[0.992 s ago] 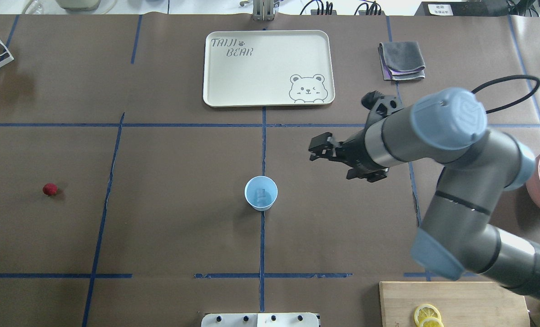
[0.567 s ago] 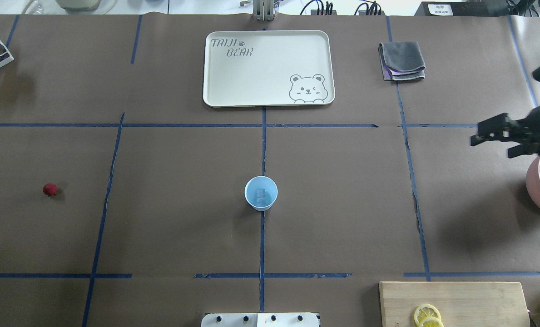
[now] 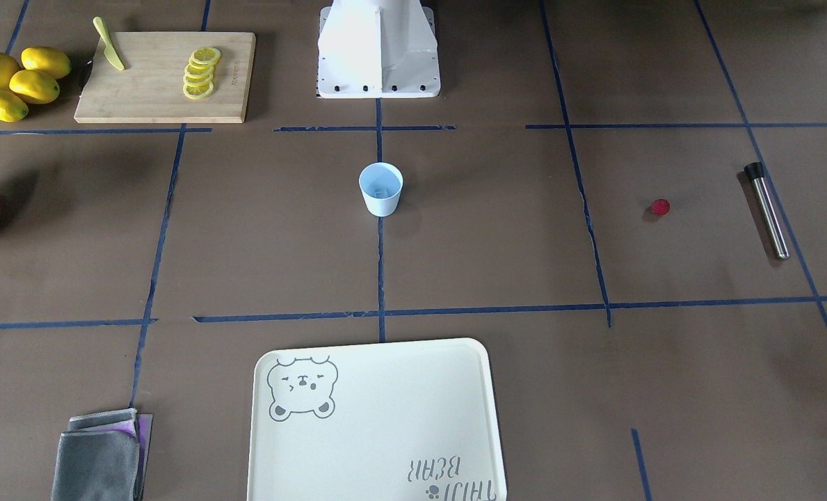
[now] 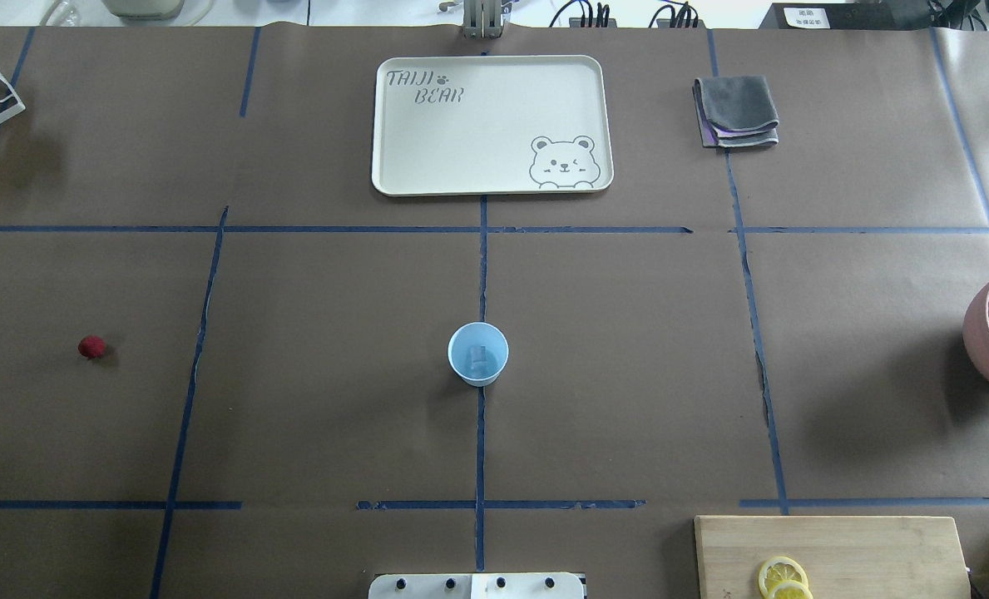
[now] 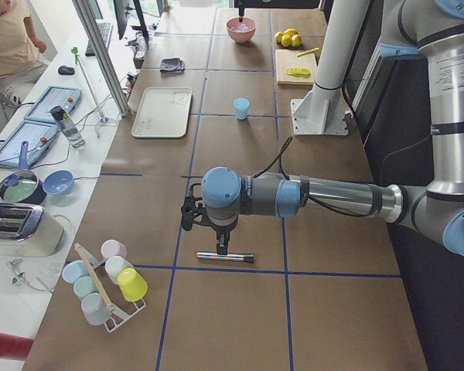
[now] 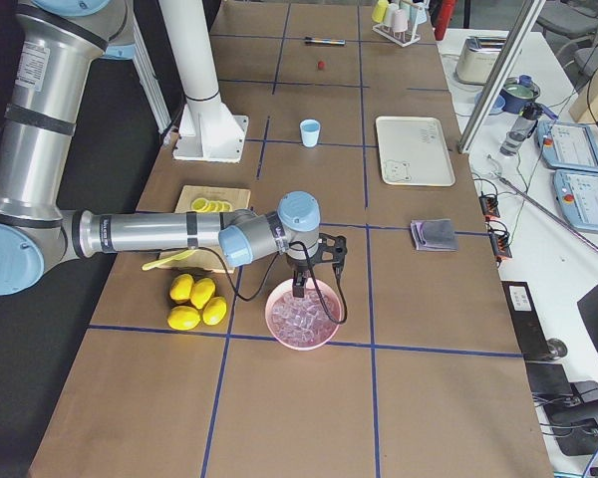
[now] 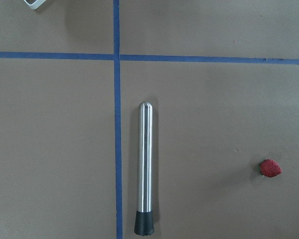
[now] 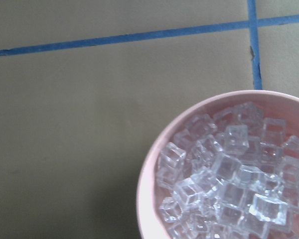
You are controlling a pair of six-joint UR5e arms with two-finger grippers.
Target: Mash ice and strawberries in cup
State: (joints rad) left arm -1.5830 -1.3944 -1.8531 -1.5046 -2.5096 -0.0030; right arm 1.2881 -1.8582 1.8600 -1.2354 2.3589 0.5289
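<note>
The pale-blue cup (image 4: pixel 478 353) stands upright at the table's middle with one piece of ice (image 4: pixel 479 356) inside. The cup (image 3: pixel 381 188) is well apart from both arms. A red strawberry (image 4: pixel 91 347) lies alone on the robot's left side, and the left wrist view shows the strawberry (image 7: pixel 270 168) beside a steel muddler (image 7: pixel 145 167). My left gripper (image 5: pixel 223 244) hangs above that muddler; I cannot tell whether it is open or shut. My right gripper (image 6: pixel 298 286) points down over the pink bowl (image 6: pixel 302 315) of ice cubes (image 8: pixel 229 174); its state I cannot tell either.
A cream bear tray (image 4: pixel 492 125) and a folded grey cloth (image 4: pixel 736 111) lie at the far side. Near the robot's right are a cutting board (image 3: pixel 165 75) with lemon slices (image 3: pixel 200 72) and a knife, and whole lemons (image 3: pixel 17 80). A cup rack (image 5: pixel 104 282) stands at the left end.
The right arm has swung away from the table's middle to the right and left the overhead view. The cup, its ice and the strawberry have not moved.
</note>
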